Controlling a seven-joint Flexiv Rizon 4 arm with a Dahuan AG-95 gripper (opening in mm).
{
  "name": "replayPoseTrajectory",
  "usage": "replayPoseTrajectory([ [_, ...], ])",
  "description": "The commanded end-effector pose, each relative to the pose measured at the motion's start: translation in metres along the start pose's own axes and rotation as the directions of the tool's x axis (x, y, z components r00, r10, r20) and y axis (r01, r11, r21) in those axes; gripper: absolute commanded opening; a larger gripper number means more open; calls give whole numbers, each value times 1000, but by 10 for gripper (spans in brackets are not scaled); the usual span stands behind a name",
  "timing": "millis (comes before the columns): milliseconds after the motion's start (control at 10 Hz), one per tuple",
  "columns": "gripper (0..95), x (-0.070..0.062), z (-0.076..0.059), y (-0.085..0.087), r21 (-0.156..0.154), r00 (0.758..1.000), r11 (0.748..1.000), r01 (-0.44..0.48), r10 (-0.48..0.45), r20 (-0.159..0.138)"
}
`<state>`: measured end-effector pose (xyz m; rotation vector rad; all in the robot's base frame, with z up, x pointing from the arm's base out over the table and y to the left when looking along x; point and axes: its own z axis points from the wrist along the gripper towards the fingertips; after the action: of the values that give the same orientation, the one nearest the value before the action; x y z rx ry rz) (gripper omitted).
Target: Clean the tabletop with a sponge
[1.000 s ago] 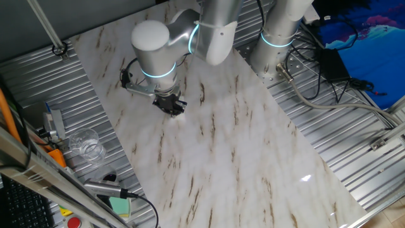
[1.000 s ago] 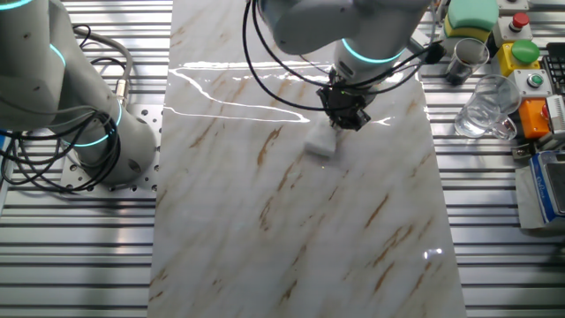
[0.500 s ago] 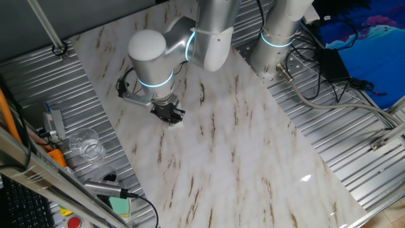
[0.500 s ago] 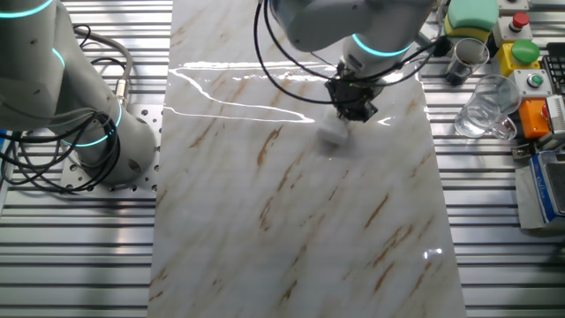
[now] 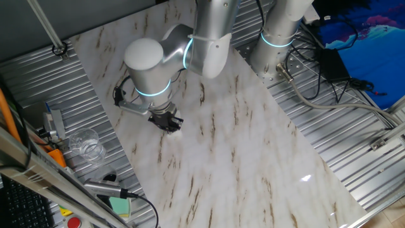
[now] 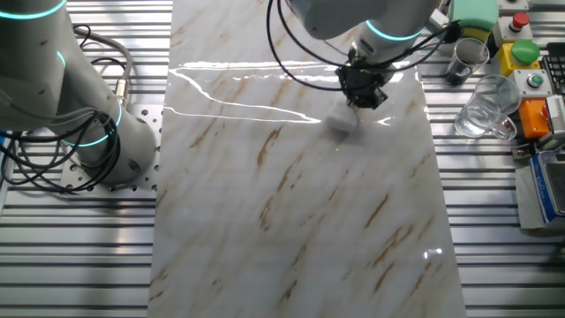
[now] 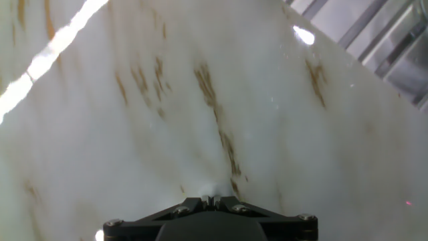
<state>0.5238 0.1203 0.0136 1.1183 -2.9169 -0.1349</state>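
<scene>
The black two-finger end effector (image 6: 362,88) is clamped on the small white soft sponge (image 6: 340,124), pressing it flat to the glossy white marble surface (image 6: 291,221), presumably so it wipes. A clear jug with a handle and pale green block (image 6: 470,15) sit off the marble, well clear.

tabletop (image 6: 291,221): long flat slab, white with brown streaks, shiny, bright light stripes on it | sponge (image 6: 341,124): small soft white block, looks blurry, sits on the tabletop near one long edge, pressed down under the gripper (image 6: 362,95) | sponge in one fixed view (image 5: 176,128): just a small white bit showing
</scene>
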Motion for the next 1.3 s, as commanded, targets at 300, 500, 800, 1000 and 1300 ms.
replayPoseTrajectory([
  [300, 0, -20, -3, 2, -12, 1000, 1000, -10, 10, 10],
  [500, 0, -28, -5, 2, -32, 999, 999, -23, 24, 29],
  [800, 0, -42, -6, 7, -43, 994, 996, -82, 85, 62],
  [1000, 0, -52, -4, 13, -38, 990, 992, -119, 122, 71],
  [1300, 0, -66, -3, 22, -29, 982, 985, -173, 174, 68],
])
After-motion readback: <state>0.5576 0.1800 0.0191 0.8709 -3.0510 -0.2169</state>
